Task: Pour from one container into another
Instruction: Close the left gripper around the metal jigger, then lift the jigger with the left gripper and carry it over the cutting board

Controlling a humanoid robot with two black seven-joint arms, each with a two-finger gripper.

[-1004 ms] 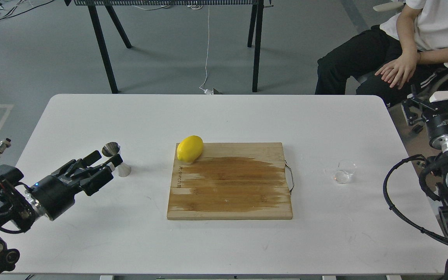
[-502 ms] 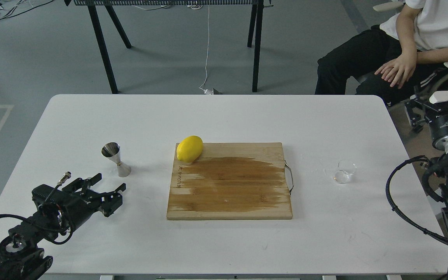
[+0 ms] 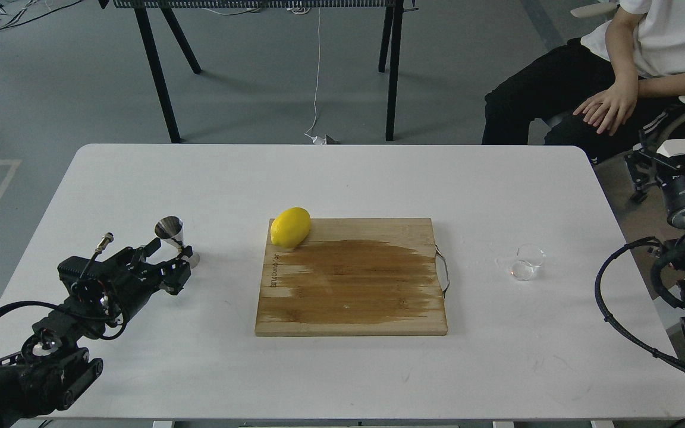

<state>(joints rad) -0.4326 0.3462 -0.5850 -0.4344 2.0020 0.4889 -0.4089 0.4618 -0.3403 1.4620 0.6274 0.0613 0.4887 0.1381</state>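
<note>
- The white table (image 3: 342, 178) is bare except for the jigger, the glass cup and the cutting board (image 3: 351, 276) (a lemon (image 3: 290, 227) sits at its far-left corner).
- The glass cup (image 3: 527, 262) stands right of the board.
- The steel jigger (image 3: 175, 238) stands left of it.
- The left gripper (image 3: 167, 261) is spread open, fingertips beside the jigger.
- The right gripper (image 3: 675, 157) is off the table's right edge; its state cannot be told.
</note>
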